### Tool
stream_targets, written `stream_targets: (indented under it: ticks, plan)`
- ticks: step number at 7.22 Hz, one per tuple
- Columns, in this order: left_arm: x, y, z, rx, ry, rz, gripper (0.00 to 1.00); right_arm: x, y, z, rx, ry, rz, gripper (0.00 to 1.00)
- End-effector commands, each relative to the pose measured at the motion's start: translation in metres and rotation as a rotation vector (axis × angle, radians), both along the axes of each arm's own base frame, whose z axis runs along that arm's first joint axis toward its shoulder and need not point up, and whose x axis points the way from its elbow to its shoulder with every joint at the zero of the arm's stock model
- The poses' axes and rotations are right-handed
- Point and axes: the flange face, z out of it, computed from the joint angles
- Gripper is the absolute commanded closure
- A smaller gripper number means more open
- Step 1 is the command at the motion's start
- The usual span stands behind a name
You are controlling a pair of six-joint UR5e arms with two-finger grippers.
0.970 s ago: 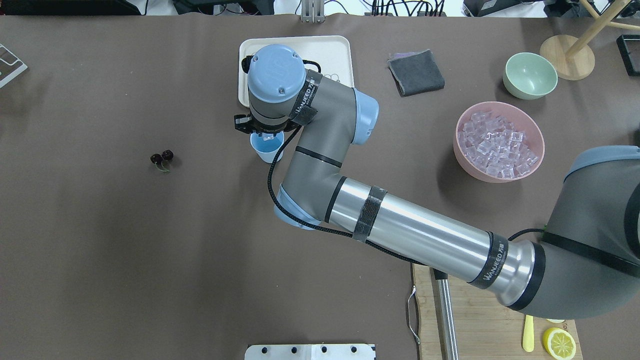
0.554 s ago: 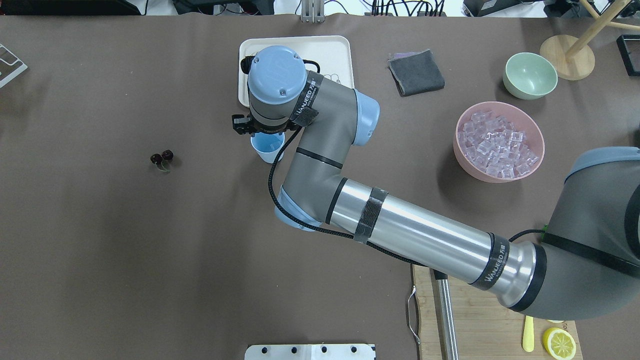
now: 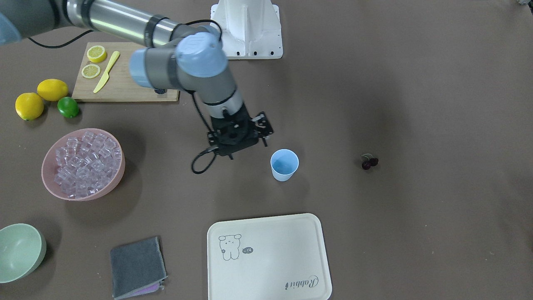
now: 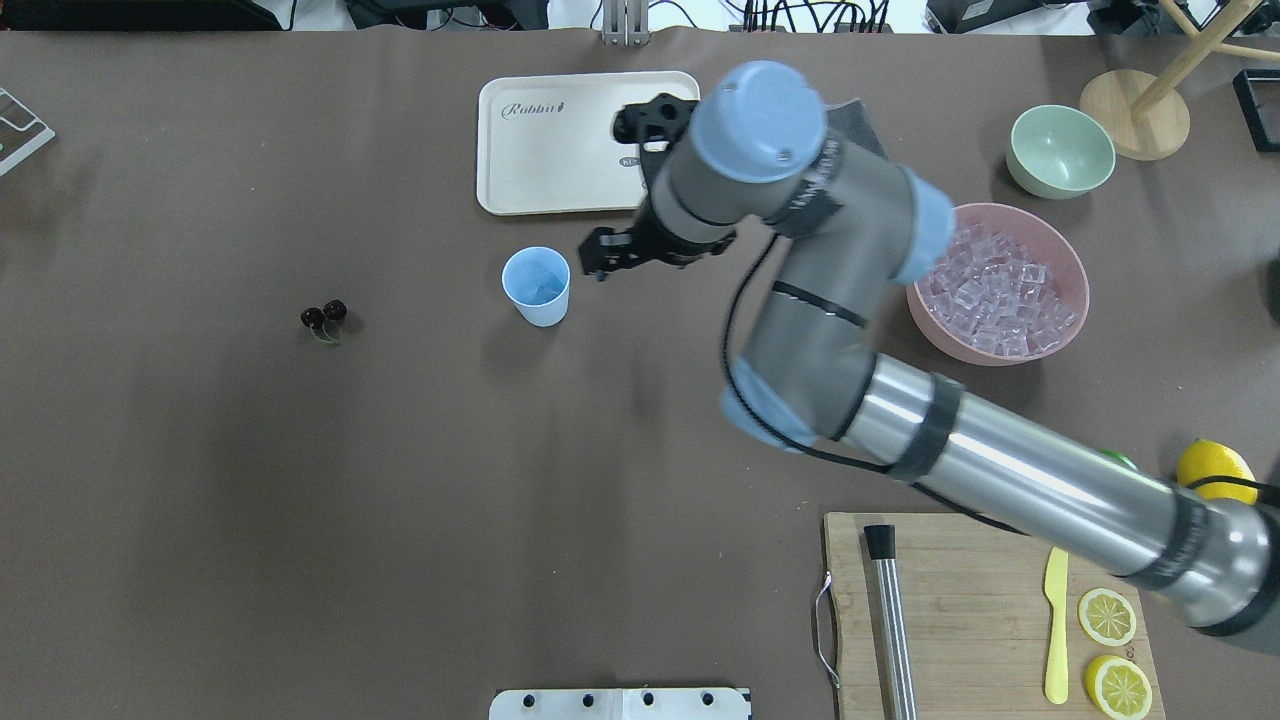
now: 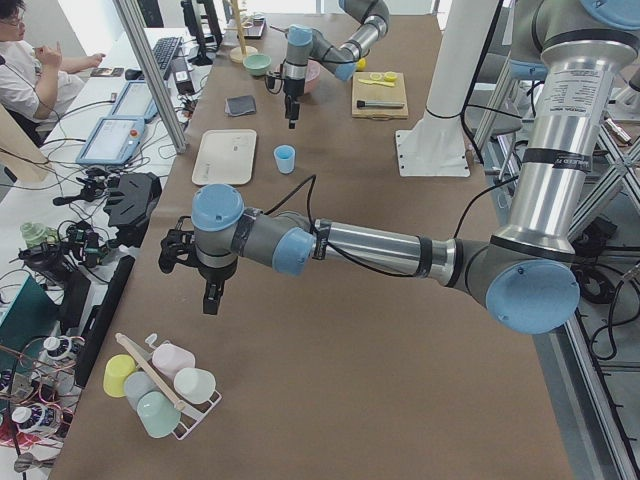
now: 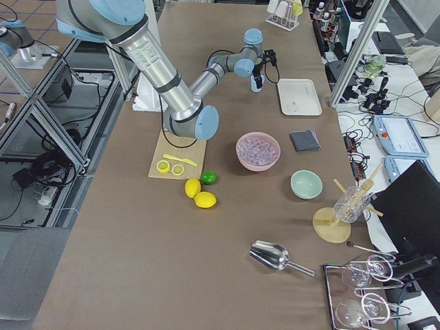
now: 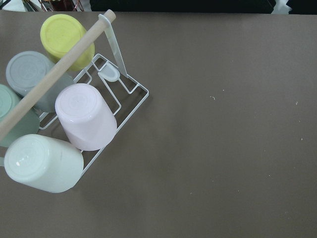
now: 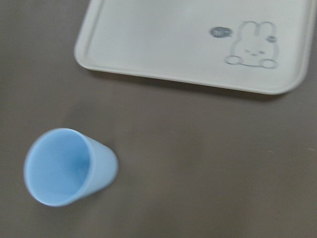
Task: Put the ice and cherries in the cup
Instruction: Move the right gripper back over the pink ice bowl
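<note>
Right gripper (image 4: pixel 597 258) hangs above the table just beside the cup (image 4: pixel 536 285), on the side toward the table's right end, and it does not touch the cup. Its fingers stand apart and nothing is between them. The cup stands upright on its base near the middle of the table's length, closer to the far edge than to the robot's edge. Its long axis is vertical and its round mouth points up. The wrist view is blurred, so I cannot tell what is inside. The tray (image 4: pixel 560 150) lies flat at the far edge, near the cup but apart from it. The cherries (image 4: pixel 325 315) lie on the table toward the left end, well apart from the cup. The two fruits are side by side along the table's length, and their stems and leaf point toward the robot's edge. The ice (image 4: pixel 1000 290) fills the pink bowl (image 4: pixel 1000 358) toward the right end. The left gripper (image 5: pixel 210 295) is above the far left end near a rack of cups (image 7: pixel 64 119), and I cannot tell if it is open or closed.
</note>
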Motion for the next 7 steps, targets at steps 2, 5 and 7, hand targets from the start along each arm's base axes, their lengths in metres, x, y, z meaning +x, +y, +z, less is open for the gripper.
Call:
stream_targets:
  ticks: [2, 5, 7]
  plan:
    - [0.001, 0.006, -0.002, 0.039, 0.0, 0.001, 0.02, 0.173, 0.023, 0.14, -0.026, 0.064, -0.037, 0.02]
    - [0.01, 0.011, 0.007, 0.072, 0.003, 0.014, 0.02, 0.139, 0.043, 0.173, 0.017, 0.318, -0.037, 0.02]
    - [0.011, 0.013, 0.016, 0.057, -0.001, 0.015, 0.02, 0.156, 0.024, 0.171, 0.092, 0.363, -0.124, 0.02]
